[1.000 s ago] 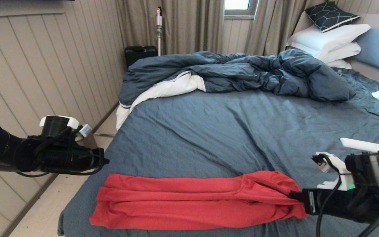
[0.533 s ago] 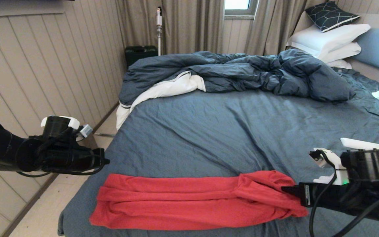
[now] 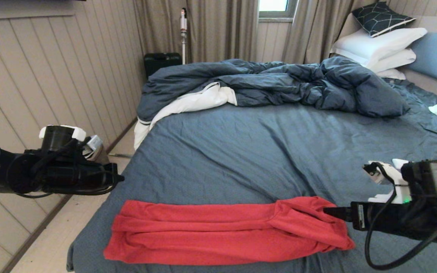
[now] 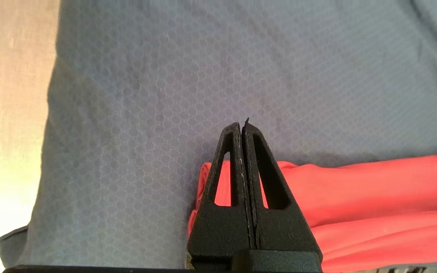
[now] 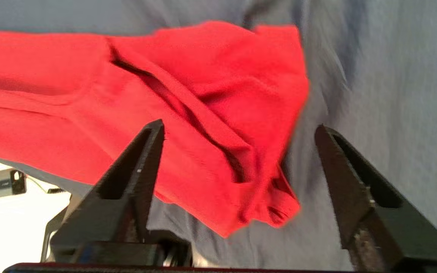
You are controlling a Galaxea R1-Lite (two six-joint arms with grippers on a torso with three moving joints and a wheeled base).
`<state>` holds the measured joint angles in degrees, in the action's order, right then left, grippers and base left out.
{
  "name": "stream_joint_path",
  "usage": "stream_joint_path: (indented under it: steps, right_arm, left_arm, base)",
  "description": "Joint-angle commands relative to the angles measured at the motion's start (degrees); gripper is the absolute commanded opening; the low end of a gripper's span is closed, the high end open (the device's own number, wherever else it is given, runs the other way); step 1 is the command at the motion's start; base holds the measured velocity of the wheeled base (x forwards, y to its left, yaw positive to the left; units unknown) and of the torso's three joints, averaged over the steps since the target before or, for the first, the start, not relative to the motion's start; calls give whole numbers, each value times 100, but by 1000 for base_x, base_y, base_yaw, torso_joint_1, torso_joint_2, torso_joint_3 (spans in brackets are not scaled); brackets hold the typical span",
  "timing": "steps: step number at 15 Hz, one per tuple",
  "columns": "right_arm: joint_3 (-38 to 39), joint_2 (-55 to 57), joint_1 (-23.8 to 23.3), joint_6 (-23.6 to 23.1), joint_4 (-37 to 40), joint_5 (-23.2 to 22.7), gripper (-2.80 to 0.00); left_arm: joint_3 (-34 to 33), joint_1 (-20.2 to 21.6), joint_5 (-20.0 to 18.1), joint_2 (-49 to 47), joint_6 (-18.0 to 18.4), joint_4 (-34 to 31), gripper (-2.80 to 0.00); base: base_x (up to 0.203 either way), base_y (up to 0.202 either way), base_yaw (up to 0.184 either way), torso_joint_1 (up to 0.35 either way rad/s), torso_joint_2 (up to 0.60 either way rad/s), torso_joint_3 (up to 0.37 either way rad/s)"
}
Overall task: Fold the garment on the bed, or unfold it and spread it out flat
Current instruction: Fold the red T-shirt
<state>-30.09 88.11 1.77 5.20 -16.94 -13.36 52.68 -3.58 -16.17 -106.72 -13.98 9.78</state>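
The garment (image 3: 222,231) is a red T-shirt, folded into a long band across the near edge of the bed (image 3: 264,151); its print is hidden. My right gripper (image 3: 328,211) hovers at the band's bunched right end. In the right wrist view this gripper (image 5: 239,126) is open, and the red cloth (image 5: 89,94) lies below, between its fingers but not held. My left gripper (image 3: 119,178) hangs just above and beyond the band's left end. Seen from its own wrist, the left gripper (image 4: 242,127) is shut on nothing, over the garment's corner (image 4: 355,189).
A rumpled dark blue duvet (image 3: 279,83) with white lining fills the far half of the bed. White pillows (image 3: 378,45) and a blue headboard (image 3: 436,57) are at far right. Floor (image 3: 51,242) and a panelled wall lie left of the bed's edge.
The right gripper has risen a little at the garment's right end, and that end still lies on the sheet. The left arm has lifted slightly.
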Motion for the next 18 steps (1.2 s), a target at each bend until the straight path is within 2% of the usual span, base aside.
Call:
stream_joint_path:
  steps: [1, 3, 7, 12, 18]
  right_arm:
    - [-315, 247, -60, -10, 497, -8, 0]
    - [-645, 615, -74, -26, 785, -9, 0]
    - [-1155, 1075, -47, -36, 1166, -17, 0]
    - [-1142, 1255, 30, -30, 1167, -17, 0]
    - [-1332, 1673, 328, 30, 1140, -33, 0]
  left_arm:
    - [39, -4, 122, 87, -76, -31, -280]
    - [39, -12, 497, 98, -191, -315, -280]
    - [-304, 141, 536, 394, -201, -437, -280]
    - [-802, 314, 836, 823, -224, -419, -280]
    - [-1269, 419, 800, 1273, -329, -362, -280]
  base:
    - [0, 0, 0, 0, 0, 0]
    - [0, 0, 0, 0, 0, 0]
    - [0, 0, 0, 0, 0, 0]
    - [0, 0, 0, 0, 0, 0]
    - [0, 0, 0, 0, 0, 0]
